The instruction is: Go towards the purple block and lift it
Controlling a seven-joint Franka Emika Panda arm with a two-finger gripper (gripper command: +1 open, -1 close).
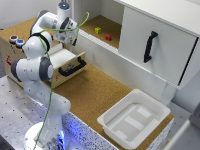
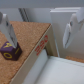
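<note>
Hanging over the wooden box with its jaws spread apart and nothing between them, the tool [image 2: 37,32] shows two pale fingers [image 2: 7,30] in the wrist view. The purple block [image 2: 10,50] sits on the box's cork top [image 2: 30,35], below one fingertip, near the top's edge. Beside that edge lies the open drawer [image 2: 55,70], pale inside.

In the exterior view the tool itself is visible at the end of the arm [image 1: 37,47], but the block cannot be made out. The wooden box [image 1: 10,50] stands on the cork worktop [image 1: 95,95]; its drawer [image 1: 67,60] is pulled out. Well apart from the box, a yellow-green cube [image 1: 98,30] and a red cube [image 1: 108,37] rest on a shelf [image 1: 107,30], and a white tray [image 1: 132,120] lies on the worktop.
</note>
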